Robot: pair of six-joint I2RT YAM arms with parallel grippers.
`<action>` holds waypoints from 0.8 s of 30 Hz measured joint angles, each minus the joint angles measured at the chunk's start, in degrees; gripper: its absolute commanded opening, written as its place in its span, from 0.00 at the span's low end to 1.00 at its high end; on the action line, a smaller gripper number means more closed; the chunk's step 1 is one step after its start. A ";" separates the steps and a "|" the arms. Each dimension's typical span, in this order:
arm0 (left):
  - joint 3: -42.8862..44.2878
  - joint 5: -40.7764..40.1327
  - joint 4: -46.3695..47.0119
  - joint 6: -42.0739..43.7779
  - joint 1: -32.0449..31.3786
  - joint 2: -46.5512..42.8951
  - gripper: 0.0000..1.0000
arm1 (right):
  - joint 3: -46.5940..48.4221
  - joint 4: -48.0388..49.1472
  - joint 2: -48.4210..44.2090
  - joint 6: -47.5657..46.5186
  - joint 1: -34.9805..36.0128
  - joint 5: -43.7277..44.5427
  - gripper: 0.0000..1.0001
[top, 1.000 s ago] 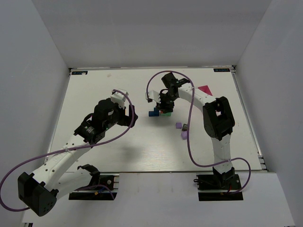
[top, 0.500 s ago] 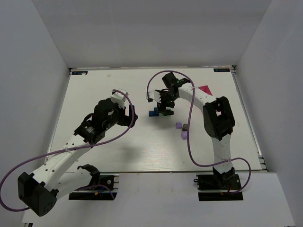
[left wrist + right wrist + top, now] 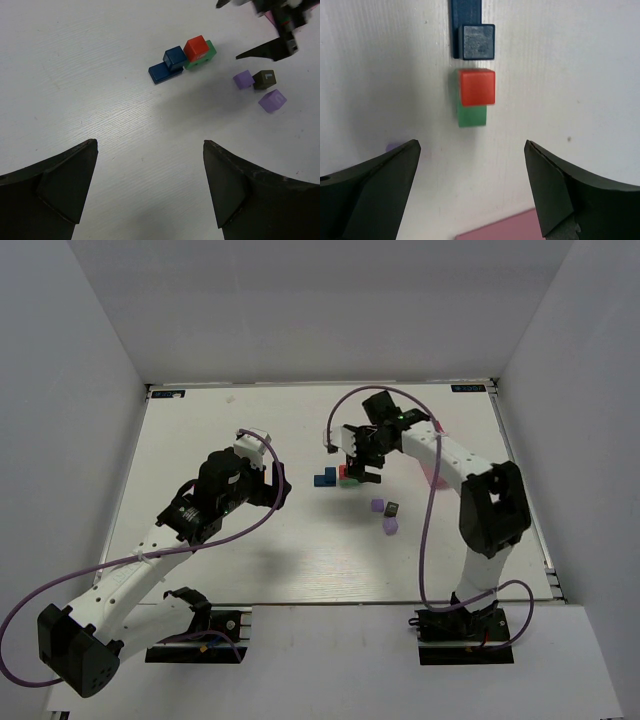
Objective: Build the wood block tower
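no legible txt, white mark on dark block (image 3: 263, 79) unreadable

A red cube (image 3: 196, 47) sits on a wider green block (image 3: 207, 56) in the upper centre of the left wrist view, a two-block stack standing upright on the white surface. Just to its left, a dark blue cube (image 3: 175, 56) rests on one end of a flat blue block (image 3: 160, 73) lying lengthwise. To the right and slightly lower, well apart from the stack, three loose pieces lie together: a purple cube (image 3: 243, 79) touching a dark block (image 3: 264, 79), and a lilac cube (image 3: 272, 100) just below them.
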 measured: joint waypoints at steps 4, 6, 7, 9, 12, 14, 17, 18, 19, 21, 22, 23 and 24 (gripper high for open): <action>0.00 -0.09 0.00 0.00 0.00 0.00 0.97 | -5.31 2.89 -8.41 1.62 -1.29 0.52 0.90; 0.00 -0.22 0.00 0.00 0.00 0.13 0.97 | -8.13 4.76 -11.30 2.91 -2.21 0.94 0.90; 0.00 -0.39 0.00 0.00 0.00 0.28 0.97 | -9.60 5.42 -12.44 3.63 -2.86 1.09 0.90; 0.00 -0.68 0.02 0.00 0.00 0.72 0.97 | -12.59 7.10 -14.19 5.20 -3.89 1.22 0.90; 0.00 -0.90 0.00 0.00 0.00 1.18 0.95 | -18.29 9.33 -17.62 8.50 -5.33 1.25 0.90; 0.00 -0.92 0.02 -0.02 0.00 1.27 0.94 | -21.90 11.26 -20.96 11.52 -6.16 1.46 0.90; 0.00 -0.92 0.02 -0.02 0.00 1.55 0.94 | -25.33 14.84 -25.49 17.55 -6.99 1.64 0.81; 0.00 -0.92 0.02 -0.02 0.00 1.64 0.94 | -25.31 15.10 -26.08 18.53 -7.17 1.51 0.74; 0.00 -0.92 0.00 -0.02 0.00 1.70 0.94 | -25.00 15.47 -26.21 19.28 -7.30 1.29 0.68; 0.00 -0.92 0.00 -0.02 0.02 1.70 0.94 | -24.59 15.65 -25.77 19.45 -7.39 0.35 0.46; 0.00 -0.92 0.02 -0.02 0.00 1.70 0.94 | -24.65 15.56 -25.49 18.73 -7.39 -0.22 0.39; 0.00 -0.92 0.00 -0.02 0.00 1.68 0.94 | -25.05 15.65 -25.33 17.55 -7.32 -0.70 0.26; 0.00 -0.92 0.02 -0.02 0.00 1.68 0.94 | -25.62 15.47 -25.24 16.13 -7.28 -1.29 0.22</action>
